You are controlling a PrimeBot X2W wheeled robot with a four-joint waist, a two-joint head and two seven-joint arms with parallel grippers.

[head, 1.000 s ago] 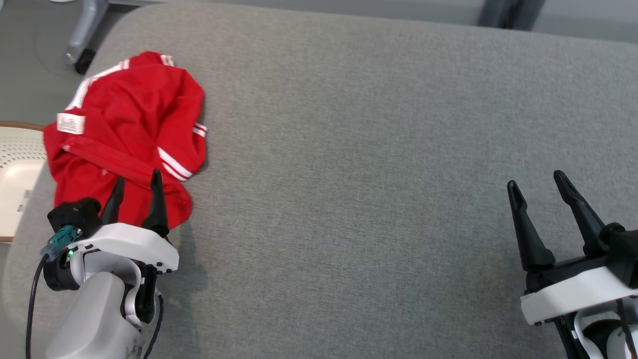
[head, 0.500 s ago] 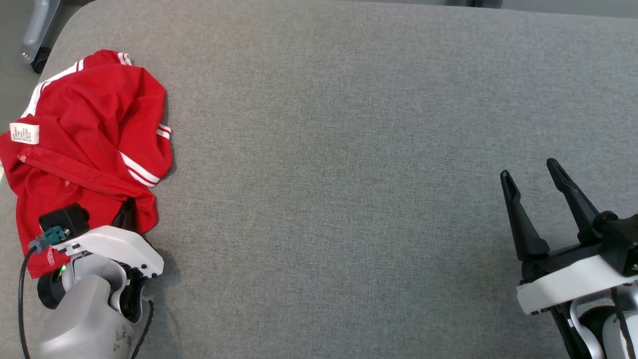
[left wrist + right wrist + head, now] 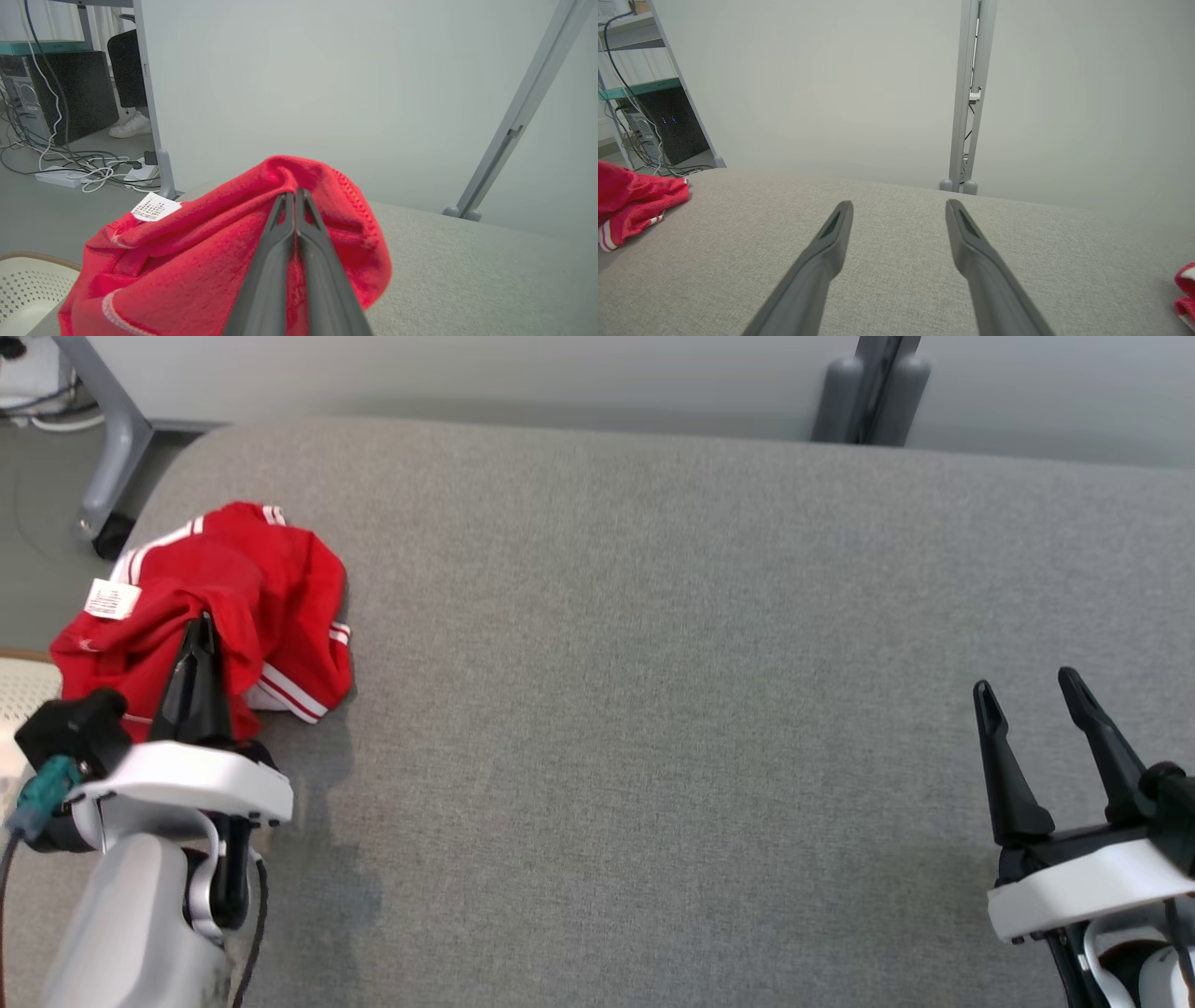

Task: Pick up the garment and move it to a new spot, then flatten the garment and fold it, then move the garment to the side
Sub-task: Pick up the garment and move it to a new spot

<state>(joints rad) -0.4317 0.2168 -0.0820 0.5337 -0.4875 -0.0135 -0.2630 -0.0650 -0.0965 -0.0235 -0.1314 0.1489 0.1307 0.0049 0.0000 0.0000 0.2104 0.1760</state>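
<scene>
The garment (image 3: 233, 588) is a crumpled red piece with white stripes and a white label, lying at the left end of the grey padded table (image 3: 653, 663). My left gripper (image 3: 198, 627) is shut on a fold of it and holds that fold raised above the table. In the left wrist view the two fingers meet at the garment (image 3: 210, 242), with my left gripper (image 3: 294, 192) pinching the cloth at its tips. My right gripper (image 3: 1027, 686) stands open over bare table at the right, as the right wrist view (image 3: 899, 205) shows, far from the garment (image 3: 635, 200).
A white perforated basket (image 3: 23, 695) sits beside the table's left edge. Grey frame posts (image 3: 868, 387) stand behind the table, with cables and a computer case (image 3: 56, 93) on the floor at the far left. A scrap of red cloth (image 3: 1186, 289) lies at the table's right end.
My left gripper has shut on the garment and lifted a fold of it. The camera has shifted. The right gripper has stayed open and moved slightly.
</scene>
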